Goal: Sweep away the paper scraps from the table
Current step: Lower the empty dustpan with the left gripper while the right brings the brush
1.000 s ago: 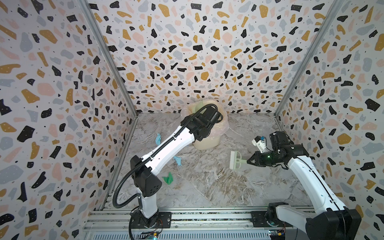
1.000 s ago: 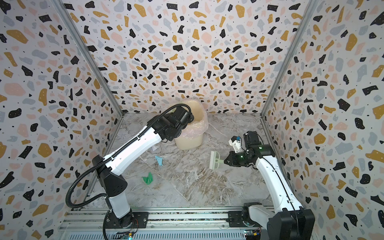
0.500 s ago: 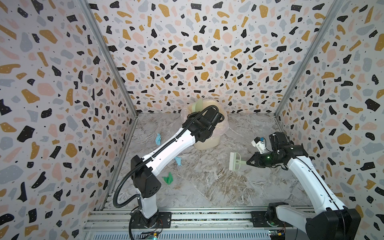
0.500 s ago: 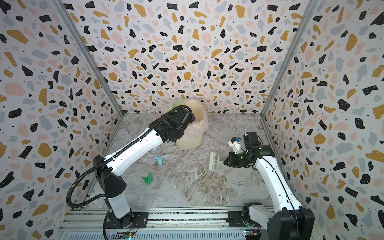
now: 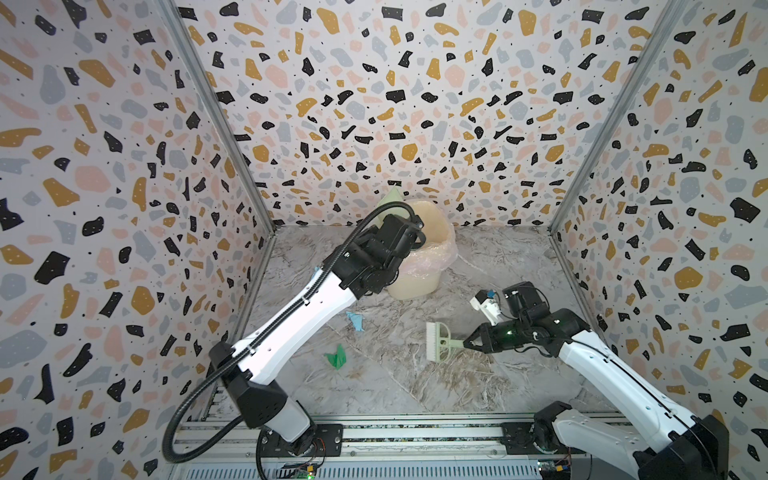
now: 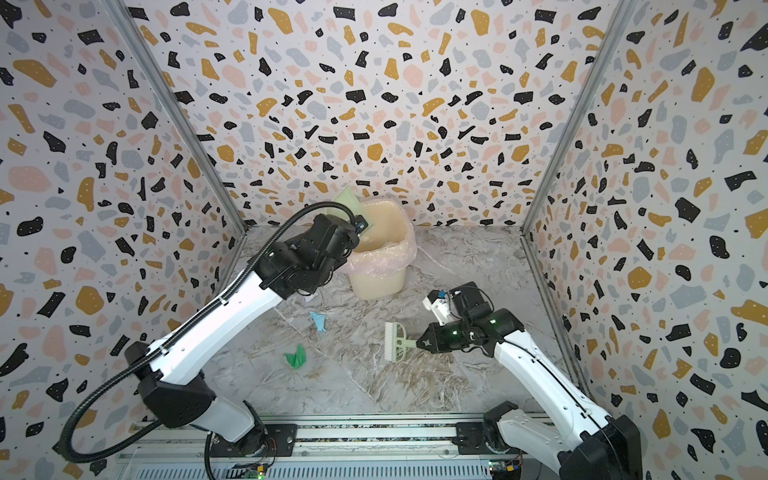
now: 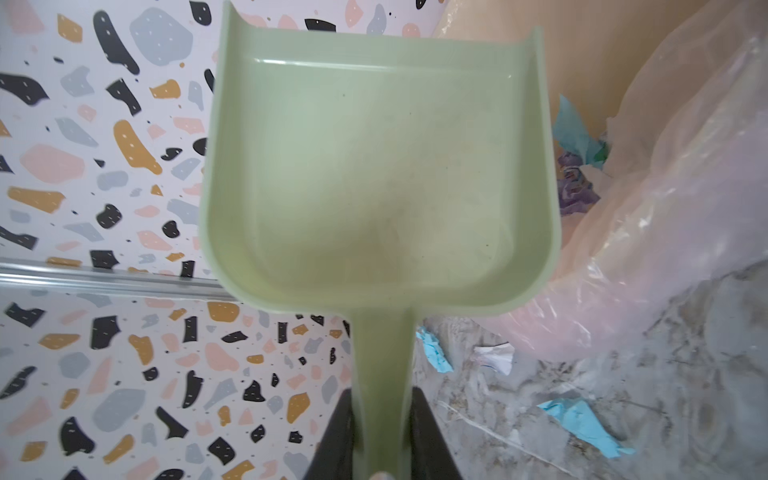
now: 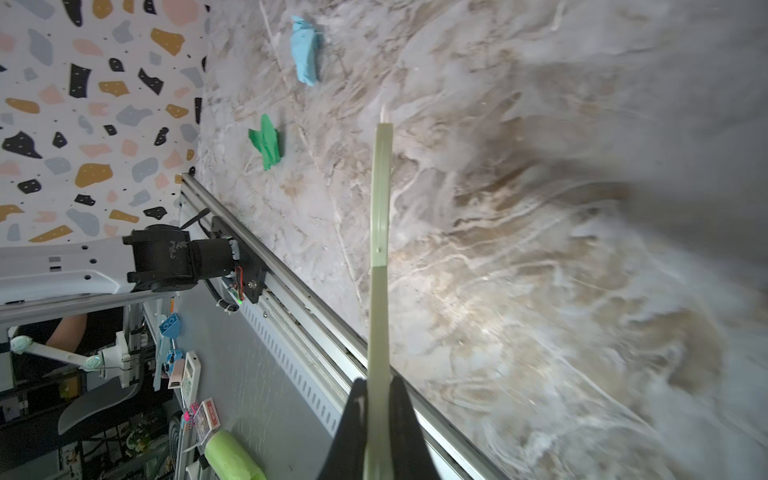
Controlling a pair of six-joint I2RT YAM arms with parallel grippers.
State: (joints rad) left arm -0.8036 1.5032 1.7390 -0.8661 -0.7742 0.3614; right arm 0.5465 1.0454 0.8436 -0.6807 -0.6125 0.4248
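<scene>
Green dustpan (image 7: 380, 166) tight in raised left hand (image 7: 382, 401) beside bin (image 5: 415, 286); brush (image 5: 438, 341) tight in low right hand (image 5: 467, 344).

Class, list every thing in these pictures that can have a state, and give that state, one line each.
dustpan, empty, raised by the bin
left gripper, jaws shut on dustpan handle
brush, held over the table
right gripper, jaws shut on brush handle
bin, upright, bag-lined, scraps inside
green scrap, loose on the table
blue scrap, loose on the table
</scene>
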